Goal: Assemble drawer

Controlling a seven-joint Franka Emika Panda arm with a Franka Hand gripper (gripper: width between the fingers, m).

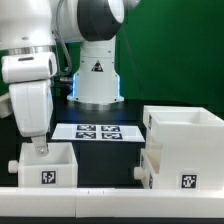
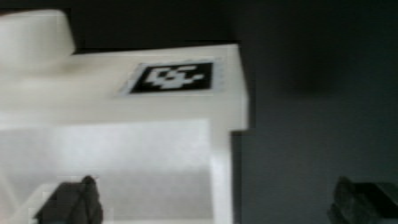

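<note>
A small white tray (image 1: pixel 46 168) with a tag on its front stands at the front of the exterior view's left. My gripper (image 1: pixel 41 149) hangs right over it, its tips at the rim. In the wrist view the gripper (image 2: pixel 222 203) is open. One finger (image 2: pixel 75 200) is over the tray's inside, the other (image 2: pixel 370 200) is over the dark table outside, and the tray's side wall (image 2: pixel 231 150) lies between them. A tag (image 2: pixel 178 77) shows on the tray's end, beside a raised white block (image 2: pixel 36 45). The large boxy casing (image 1: pixel 186 135) stands at the exterior view's right. A second tray (image 1: pixel 151 165) seems to sit in its lower part.
The marker board (image 1: pixel 98 131) lies flat on the black table in front of the robot's base (image 1: pixel 96 80). A long white ledge (image 1: pixel 110 205) runs along the front edge below the tray and casing.
</note>
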